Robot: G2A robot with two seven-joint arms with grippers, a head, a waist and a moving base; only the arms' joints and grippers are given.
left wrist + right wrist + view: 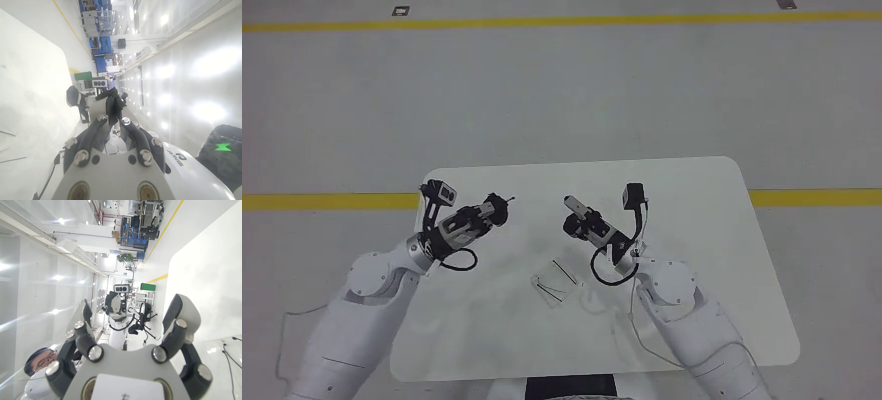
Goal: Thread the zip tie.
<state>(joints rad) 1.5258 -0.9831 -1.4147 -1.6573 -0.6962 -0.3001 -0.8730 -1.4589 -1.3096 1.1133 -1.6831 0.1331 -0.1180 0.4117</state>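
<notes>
Zip tie (509, 198) looks pinched in the closed left gripper (500, 207), centre-left in the top view; spare ties (560, 272) lie lower-centre on the table (692, 200). The right gripper (570, 206), jaws apart, should align squarely with the tie's free end before closing.

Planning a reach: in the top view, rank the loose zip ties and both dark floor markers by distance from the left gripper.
From the left gripper:
1. loose zip ties, on the table
2. left floor marker, beyond the table
3. right floor marker, far opposite corner
</notes>
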